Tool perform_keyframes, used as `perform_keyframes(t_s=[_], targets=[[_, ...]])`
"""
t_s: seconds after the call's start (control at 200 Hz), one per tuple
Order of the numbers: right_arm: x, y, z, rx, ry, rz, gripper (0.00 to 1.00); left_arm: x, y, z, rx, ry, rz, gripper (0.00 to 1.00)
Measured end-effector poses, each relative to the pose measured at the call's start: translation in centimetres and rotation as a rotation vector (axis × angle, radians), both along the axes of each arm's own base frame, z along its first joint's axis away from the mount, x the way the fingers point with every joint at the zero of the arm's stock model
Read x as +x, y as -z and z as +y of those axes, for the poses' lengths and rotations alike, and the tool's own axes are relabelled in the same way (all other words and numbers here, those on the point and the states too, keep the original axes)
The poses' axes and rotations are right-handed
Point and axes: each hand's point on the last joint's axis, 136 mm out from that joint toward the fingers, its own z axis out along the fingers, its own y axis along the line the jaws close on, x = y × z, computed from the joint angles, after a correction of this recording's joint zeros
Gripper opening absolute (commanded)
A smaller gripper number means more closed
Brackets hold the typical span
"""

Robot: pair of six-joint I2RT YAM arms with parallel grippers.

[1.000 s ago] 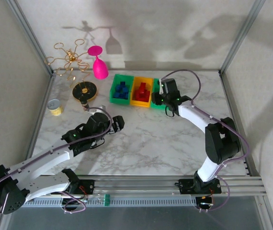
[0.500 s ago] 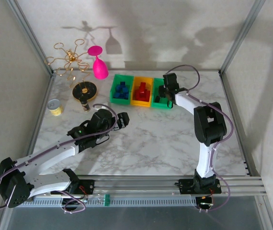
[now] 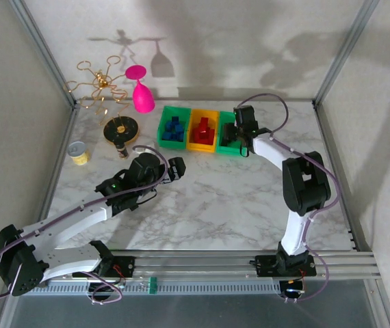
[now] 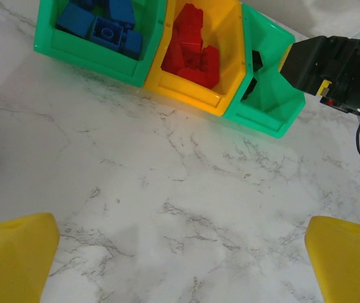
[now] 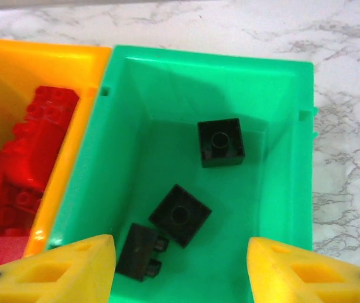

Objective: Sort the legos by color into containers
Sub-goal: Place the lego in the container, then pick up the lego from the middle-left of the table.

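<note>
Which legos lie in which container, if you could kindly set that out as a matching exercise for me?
Containers:
1. left green bin
2. yellow bin
3. right green bin

Contents:
A. red legos
B. black legos
C. blue legos

Pairs: 1-C, 2-A, 3-B.

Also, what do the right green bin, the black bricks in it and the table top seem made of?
Green bin: likely moulded plastic, smooth, slightly glossy, judging by soft highlights on its walls. Black bricks: hard plastic with studs and a faint sheen. Table top: white with grey veins like marble; stone or printed laminate, I cannot tell.
</note>
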Motion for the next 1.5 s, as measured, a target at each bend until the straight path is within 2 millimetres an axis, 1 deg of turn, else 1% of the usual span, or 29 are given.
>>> perform_keyframes(t_s=[0.055, 0.16, 0.245, 0.295, 0.451, 0.526, 0.636, 0.751, 0.856, 0.956, 1.111, 1.257, 1.352, 1.497], targets=[[-0.6, -0.9, 0.7, 0.007, -0.016, -0.015, 0.59, -0.1, -0.1, 0.2, 0.003, -0.002, -0.001, 1.00], [-2.2, -2.6, 2.9, 0.032, -0.072, -0.041, 0.61, -0.4, -0.8, 0.7, -0.003, -0.009, -0.015, 1.00], [-3.8, -3.2, 5.1, 0.051, -0.125, -0.049, 0.63, -0.8, -1.8, 1.2, -0.016, -0.019, -0.036, 1.00], [-4.9, -3.3, 6.3, 0.062, -0.156, -0.046, 0.63, -1.1, -2.3, 1.7, -0.021, -0.029, -0.046, 0.99], [-8.2, -2.3, 10.5, 0.094, -0.272, -0.016, 0.66, -2.0, -3.1, 3.2, -0.023, -0.061, -0.059, 1.00], [-9.5, -2.0, 12.3, 0.093, -0.319, -0.011, 0.68, -2.5, -3.0, 3.9, -0.024, -0.078, -0.055, 1.00], [-11.3, -1.4, 15.5, 0.098, -0.398, -0.011, 0.70, -3.2, -2.8, 5.2, -0.011, -0.115, -0.040, 1.00], [-13.4, 0.2, 19.1, 0.097, -0.497, 0.007, 0.72, -3.9, -2.6, 6.4, -0.002, -0.146, -0.025, 1.00], [-14.9, 2.0, 21.9, 0.102, -0.584, 0.034, 0.74, -4.6, -2.7, 7.6, -0.001, -0.180, -0.018, 1.00], [-15.6, 3.2, 24.1, 0.115, -0.652, 0.050, 0.76, -5.1, -2.7, 8.4, -0.003, -0.208, -0.011, 1.00], [-15.5, 4.0, 27.4, 0.117, -0.741, 0.030, 0.78, -5.8, -2.5, 9.6, -0.002, -0.247, 0.002, 1.00], [-15.2, 4.6, 29.9, 0.119, -0.803, 0.011, 0.78, -6.2, -2.4, 10.4, 0.002, -0.276, 0.006, 1.00], [-14.8, 5.0, 31.1, 0.119, -0.832, 0.000, 0.78, -6.4, -2.6, 10.8, -0.006, -0.288, 0.000, 1.00], [-14.5, 5.9, 32.1, 0.105, -0.871, -0.009, 0.78, -6.5, -2.9, 11.4, -0.007, -0.315, -0.014, 1.00]])
